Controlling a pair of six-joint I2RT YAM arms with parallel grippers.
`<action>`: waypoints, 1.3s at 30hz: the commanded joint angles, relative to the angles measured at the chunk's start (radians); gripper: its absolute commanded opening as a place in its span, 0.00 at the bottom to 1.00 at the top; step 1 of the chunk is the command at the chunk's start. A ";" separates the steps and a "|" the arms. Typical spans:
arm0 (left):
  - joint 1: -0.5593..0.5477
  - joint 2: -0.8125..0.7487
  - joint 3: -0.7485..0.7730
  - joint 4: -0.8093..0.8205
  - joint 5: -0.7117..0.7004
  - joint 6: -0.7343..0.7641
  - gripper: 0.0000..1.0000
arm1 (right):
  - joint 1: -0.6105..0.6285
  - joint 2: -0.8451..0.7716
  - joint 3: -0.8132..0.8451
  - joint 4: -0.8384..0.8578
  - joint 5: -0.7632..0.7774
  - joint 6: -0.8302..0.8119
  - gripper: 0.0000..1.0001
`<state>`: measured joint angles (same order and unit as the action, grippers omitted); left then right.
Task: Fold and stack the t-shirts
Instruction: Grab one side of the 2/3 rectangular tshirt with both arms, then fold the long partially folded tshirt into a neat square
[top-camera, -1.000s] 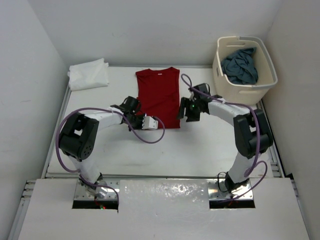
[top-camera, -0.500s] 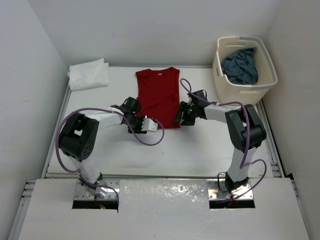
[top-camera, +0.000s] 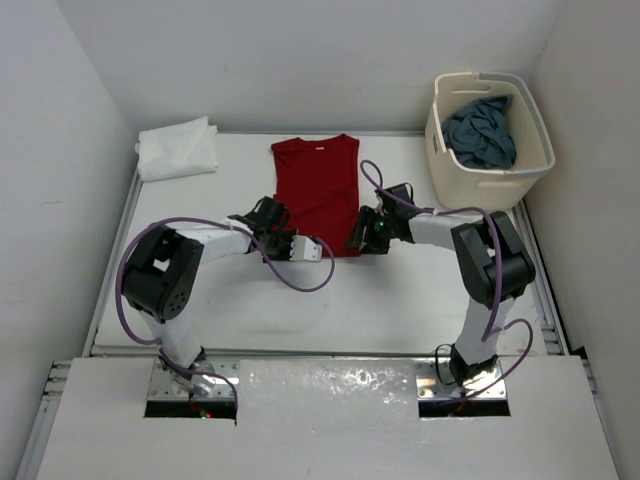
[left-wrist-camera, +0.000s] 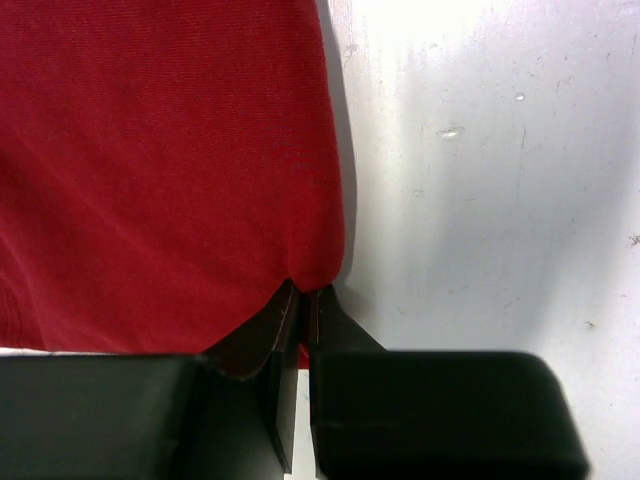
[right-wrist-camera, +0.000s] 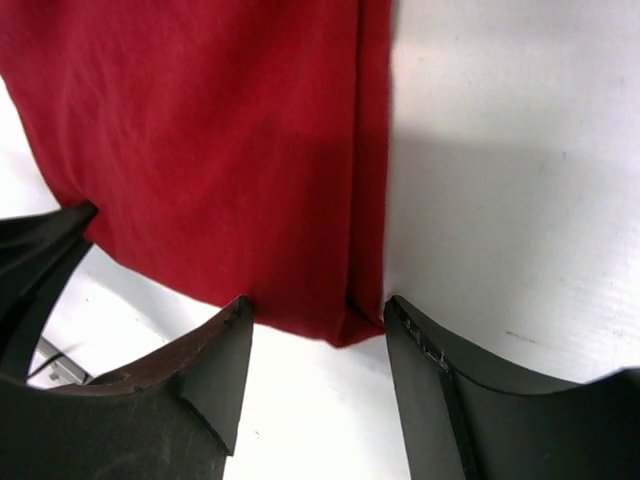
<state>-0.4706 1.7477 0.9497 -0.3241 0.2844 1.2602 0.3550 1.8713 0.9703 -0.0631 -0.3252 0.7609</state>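
Left gripper is clenched on a hem corner of the red t-shirt, which lies flat on the table ahead of it. Right gripper is released, with the shirt's other hem corner between its fingers.

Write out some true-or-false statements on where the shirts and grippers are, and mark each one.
1. The red t-shirt lies in the basket. False: it lies flat on the table; the basket holds the blue-grey t-shirt.
2. The left gripper is shut on the red t-shirt's near left corner. True.
3. The right gripper is clamped on the white t-shirt. False: it is open, its jaws astride the red t-shirt's near right corner.
4. The white t-shirt lies folded at the table's far left corner. True.
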 joint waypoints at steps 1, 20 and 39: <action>-0.007 0.010 -0.011 -0.001 -0.002 -0.018 0.00 | 0.007 0.017 -0.061 -0.107 0.071 -0.031 0.55; 0.050 -0.137 -0.015 -0.246 0.058 -0.056 0.00 | 0.021 -0.122 -0.120 -0.184 -0.032 -0.083 0.00; 0.042 -0.452 0.263 -0.879 0.193 -0.169 0.00 | 0.185 -0.612 -0.009 -0.681 -0.038 -0.077 0.00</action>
<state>-0.4633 1.2804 1.1316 -1.1126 0.4816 1.1564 0.5522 1.2339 0.8505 -0.6151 -0.4026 0.6952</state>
